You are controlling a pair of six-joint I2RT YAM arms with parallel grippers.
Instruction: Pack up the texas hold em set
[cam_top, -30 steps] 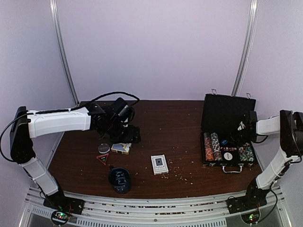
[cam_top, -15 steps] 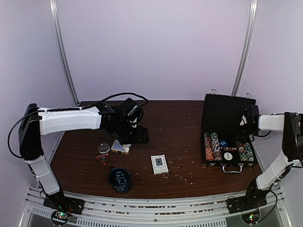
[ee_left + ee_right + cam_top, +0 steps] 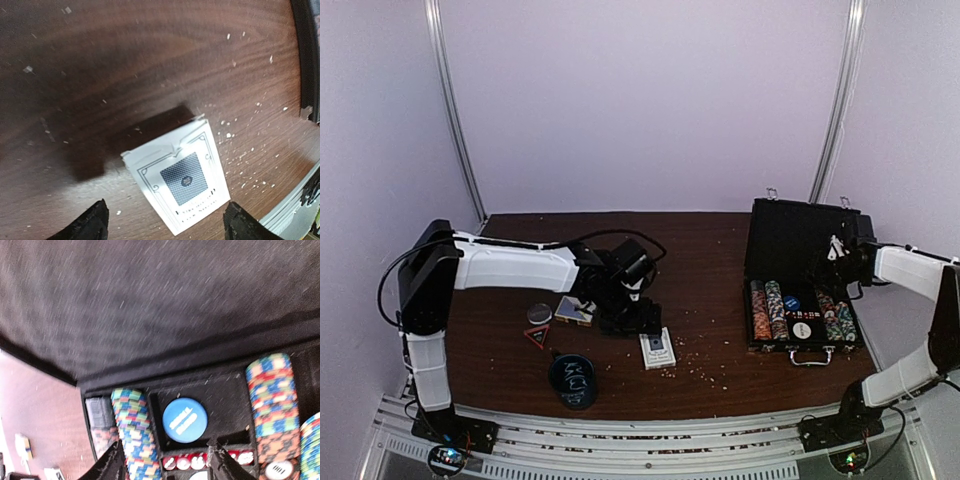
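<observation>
The black case (image 3: 803, 232) stands open at the table's right, with multicoloured chip rolls (image 3: 767, 308) in its tray. My right gripper (image 3: 835, 262) hangs open over that tray. In the right wrist view a blue dealer button (image 3: 184, 420) lies in a compartment just beyond that open gripper (image 3: 165, 460), between chip rolls (image 3: 134, 435). A white card deck (image 3: 657, 347) lies flat at mid-table. My left gripper (image 3: 638, 322) hovers open right above it. Through the left wrist view, the deck (image 3: 180, 177) shows between the spread fingers of this gripper (image 3: 167, 225).
A second card deck (image 3: 575, 312), a round grey button (image 3: 539, 314) and a red triangular piece (image 3: 537, 335) lie left of centre. A dark cup with white scribbles (image 3: 572, 380) stands near the front edge. Pale crumbs dot the wooden table (image 3: 710, 260).
My left arm has swung right and nearer, from above the second deck to over the white deck. My right gripper has opened and risen from the tray, leaving the blue button in it.
</observation>
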